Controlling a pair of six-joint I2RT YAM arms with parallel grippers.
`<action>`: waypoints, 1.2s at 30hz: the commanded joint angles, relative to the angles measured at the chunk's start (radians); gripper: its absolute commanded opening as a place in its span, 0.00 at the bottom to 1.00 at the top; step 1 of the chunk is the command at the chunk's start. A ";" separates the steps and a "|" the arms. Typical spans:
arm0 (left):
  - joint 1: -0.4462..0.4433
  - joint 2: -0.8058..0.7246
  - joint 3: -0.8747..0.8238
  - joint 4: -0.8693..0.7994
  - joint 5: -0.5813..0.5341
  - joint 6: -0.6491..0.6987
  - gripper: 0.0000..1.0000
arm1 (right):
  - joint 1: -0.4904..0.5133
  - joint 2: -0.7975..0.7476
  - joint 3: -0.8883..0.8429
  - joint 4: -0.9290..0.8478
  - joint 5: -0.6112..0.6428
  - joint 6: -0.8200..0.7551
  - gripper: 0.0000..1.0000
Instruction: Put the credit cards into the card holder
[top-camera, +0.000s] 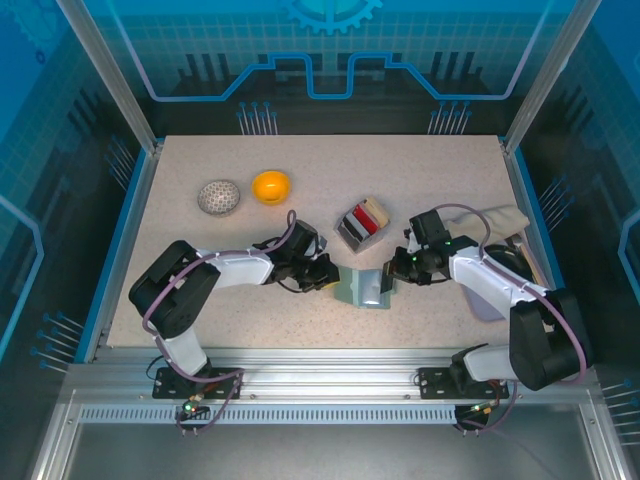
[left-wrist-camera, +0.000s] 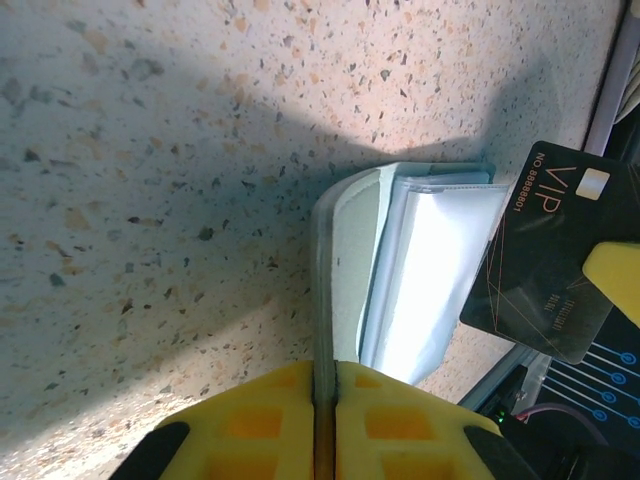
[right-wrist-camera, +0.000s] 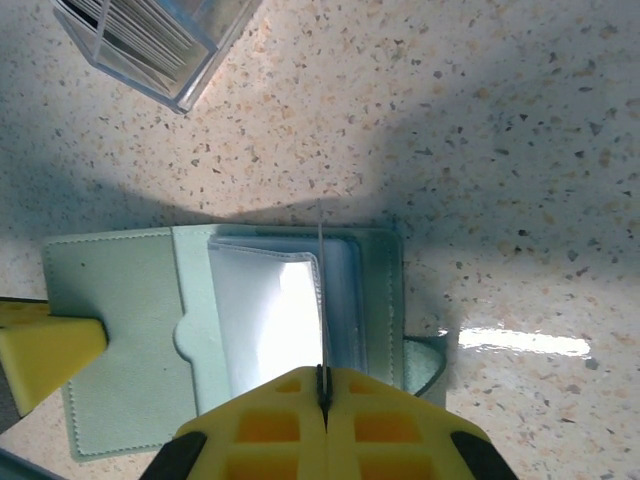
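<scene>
Card holder (right-wrist-camera: 120, 300) pinched by L gripper (left-wrist-camera: 325, 385); R gripper (right-wrist-camera: 322, 385) clamps black card (left-wrist-camera: 545, 270), VIP face seen L-wrist.

- The card holder (top-camera: 365, 288) lies by the middle of the table's near edge. My left gripper (top-camera: 333, 279) blocks its left side, and my right gripper (top-camera: 397, 267), with the black card (left-wrist-camera: 545, 260), blocks its right.
- The clear box (top-camera: 362, 222) stands just behind it.
- An orange round thing (top-camera: 271, 186) and a dotted ball (top-camera: 219, 197) stand toward the far left corner.
- A cloth (top-camera: 505, 225) covers the right edge.
- The table (top-camera: 430, 165) is free along the far edge.
</scene>
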 joint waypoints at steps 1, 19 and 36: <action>0.003 0.005 -0.029 -0.008 -0.037 -0.006 0.11 | 0.011 -0.019 0.035 -0.056 0.046 -0.030 0.00; 0.003 0.030 -0.030 -0.007 -0.033 -0.001 0.11 | 0.039 0.025 0.031 0.018 -0.072 -0.024 0.00; 0.001 -0.036 -0.079 0.088 -0.057 -0.066 0.27 | 0.150 0.153 0.023 0.233 -0.170 0.118 0.00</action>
